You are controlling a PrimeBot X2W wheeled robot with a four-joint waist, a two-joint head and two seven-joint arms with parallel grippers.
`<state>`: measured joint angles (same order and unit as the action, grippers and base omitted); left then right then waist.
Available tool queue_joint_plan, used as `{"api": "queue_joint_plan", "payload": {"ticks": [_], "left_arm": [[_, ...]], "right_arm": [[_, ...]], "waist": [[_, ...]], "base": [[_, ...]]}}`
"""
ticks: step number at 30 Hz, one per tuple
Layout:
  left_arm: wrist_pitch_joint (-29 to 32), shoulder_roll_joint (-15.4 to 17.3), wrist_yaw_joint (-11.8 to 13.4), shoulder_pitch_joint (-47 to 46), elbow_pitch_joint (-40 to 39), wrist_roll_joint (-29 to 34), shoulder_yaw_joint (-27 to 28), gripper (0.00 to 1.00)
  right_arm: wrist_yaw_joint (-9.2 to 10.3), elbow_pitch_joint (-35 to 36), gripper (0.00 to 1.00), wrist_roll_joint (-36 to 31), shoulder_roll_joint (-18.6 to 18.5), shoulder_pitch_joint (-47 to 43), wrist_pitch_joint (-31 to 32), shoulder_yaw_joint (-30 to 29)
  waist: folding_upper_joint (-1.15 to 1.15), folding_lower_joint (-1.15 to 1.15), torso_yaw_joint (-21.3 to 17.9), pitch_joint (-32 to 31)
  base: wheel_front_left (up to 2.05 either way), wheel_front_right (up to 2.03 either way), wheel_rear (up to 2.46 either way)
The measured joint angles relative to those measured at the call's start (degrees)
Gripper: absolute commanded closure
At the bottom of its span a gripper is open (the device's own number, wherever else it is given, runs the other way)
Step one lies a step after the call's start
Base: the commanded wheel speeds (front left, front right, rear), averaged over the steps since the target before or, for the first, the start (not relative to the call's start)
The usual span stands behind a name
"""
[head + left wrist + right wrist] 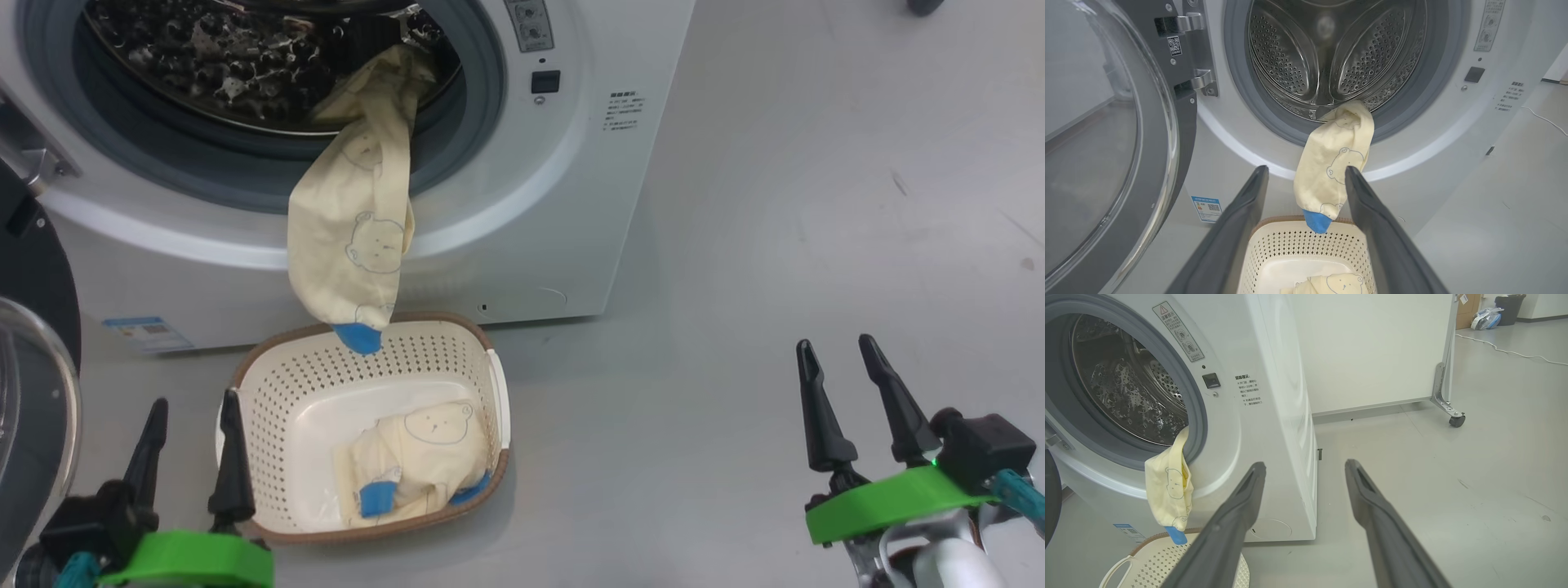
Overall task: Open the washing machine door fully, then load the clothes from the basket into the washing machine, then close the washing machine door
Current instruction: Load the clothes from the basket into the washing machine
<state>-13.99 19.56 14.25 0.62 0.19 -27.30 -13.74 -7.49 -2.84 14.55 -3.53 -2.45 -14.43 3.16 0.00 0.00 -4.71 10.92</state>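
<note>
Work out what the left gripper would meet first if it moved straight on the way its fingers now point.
Probably the hanging garment, dangling from the washing machine between the fingertips of the open left gripper, above the basket. Depth is unclear: if it misses, the machine's white front comes next.

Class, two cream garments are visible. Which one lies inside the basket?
The crumpled garment on the basket floor; the other garment hangs out of the drum.
</note>
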Motion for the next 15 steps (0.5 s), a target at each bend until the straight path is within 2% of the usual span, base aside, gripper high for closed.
{"api": "queue_joint_plan", "payload": {"ticks": [9,15], "left_arm": [[1.5,-1.2,-0.8,-16.0,7.6,-0.6,-2.3,0.0],[1.6,-3.3,-3.5,-26.2,15.3,-1.0,-3.6,0.0]], "right_arm": [[0.0,0.8,0.0,0.0,0.0,4.3,0.1,0.5],[0.0,1.0,0.0,0.0,0.0,6.5,0.1,0.6]], "waist": [[0.0,0.0,-1.5,5.9],[0.0,0.0,-3.0,11.1]], "base": [[0.0,0.0,0.0],[0.0,0.0,0.0]]}}
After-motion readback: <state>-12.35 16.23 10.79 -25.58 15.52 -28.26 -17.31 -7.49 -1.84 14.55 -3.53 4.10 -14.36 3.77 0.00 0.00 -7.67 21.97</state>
